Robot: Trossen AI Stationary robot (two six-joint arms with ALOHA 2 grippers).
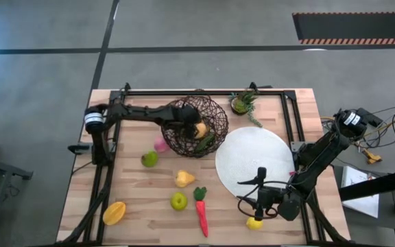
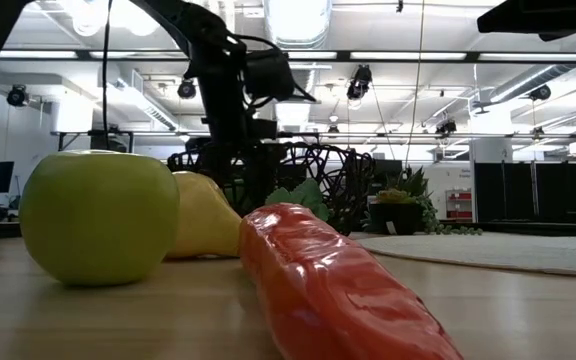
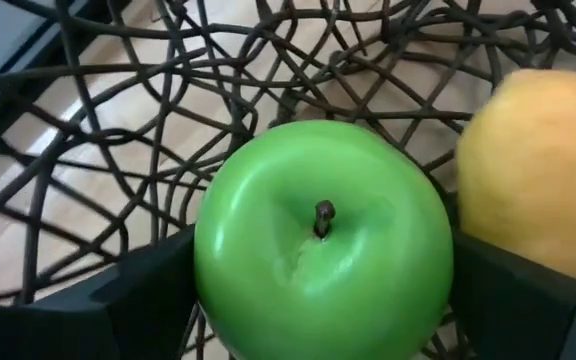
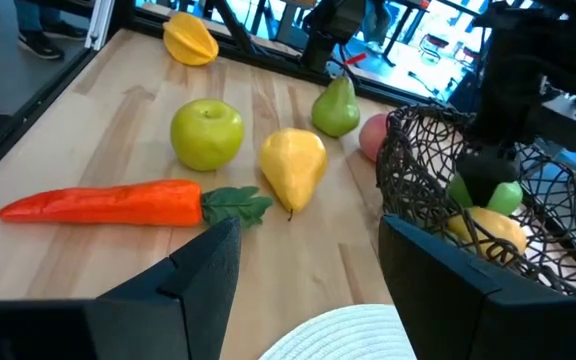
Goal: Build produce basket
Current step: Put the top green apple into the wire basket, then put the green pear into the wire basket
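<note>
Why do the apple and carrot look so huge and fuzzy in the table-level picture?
Low view: the green apple and carrot lie close to the lens, soft and oversized, while bright ceiling lights behind silhouette the basket. Left wrist view: the apple in the basket fills the frame, sharp, with glossy glare.

dark brown wire basket (image 1: pixel 197 127), green apple (image 3: pixel 323 240), orange-red carrot (image 4: pixel 103 203).

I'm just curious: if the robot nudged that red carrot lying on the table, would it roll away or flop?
The carrot looks glossy and moulded, so probably stiff and somewhat slippery. It lies flat and is tapered, so a nudge would likely swing it round rather than roll it straight. Its leafy green top may also hinder rolling.
</note>
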